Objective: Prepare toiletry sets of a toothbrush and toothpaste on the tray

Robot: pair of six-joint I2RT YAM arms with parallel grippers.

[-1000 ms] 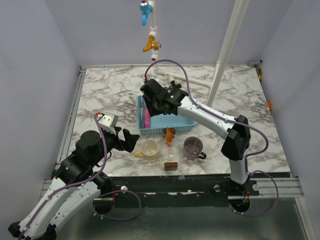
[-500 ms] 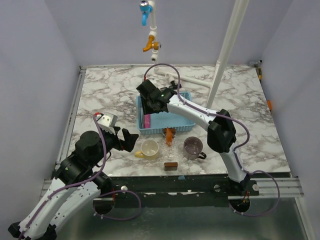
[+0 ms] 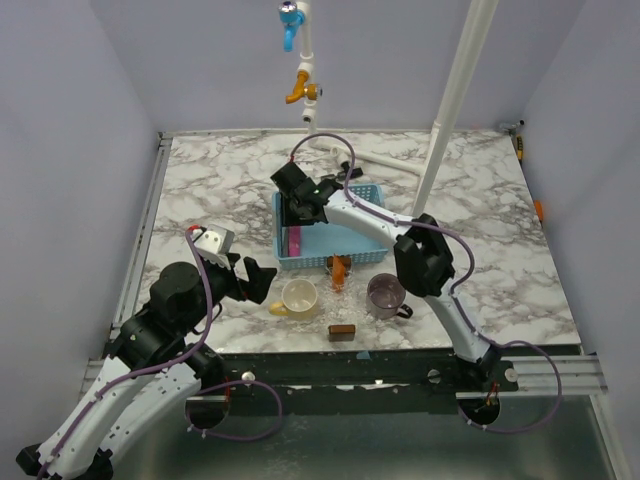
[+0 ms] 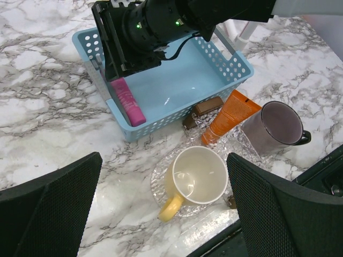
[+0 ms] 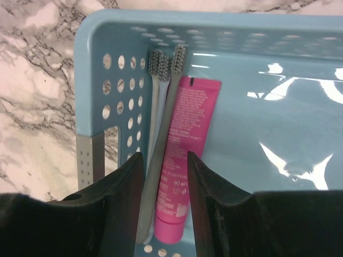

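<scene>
Top view: my right gripper (image 3: 297,213) is down in the 9 o'clock end of the blue basket (image 3: 365,250), its fingers hidden under the wrist. The toothpaste (image 3: 341,270) sits just at 6 o'clock of the basket, between a yellow cup (image 3: 299,297) and a purple mug (image 3: 386,295). My left gripper (image 3: 258,281) hangs at 9 o'clock of the cup. The table (image 3: 220,190) is grey-veined marble with pale lilac walls around it.

Left wrist: the toothpaste (image 4: 230,115) is a flat orange tube. Its lower end rests on the clear tray (image 4: 161,179) that carries the cup. A pink tube (image 4: 127,100) lies in the basket by its 9 o'clock wall. My left fingers (image 4: 48,209) stand wide apart, holding nothing.

Right wrist: the toothbrushes (image 5: 163,120) are slim and pale grey-blue, with their bristle heads at 12 o'clock. They lie side by side along the basket's 9 o'clock wall, the pink tube touching them at 3 o'clock. My right fingers (image 5: 120,209) are partly apart, straddling the handles and the tube's edge. I cannot tell whether they touch.
</scene>
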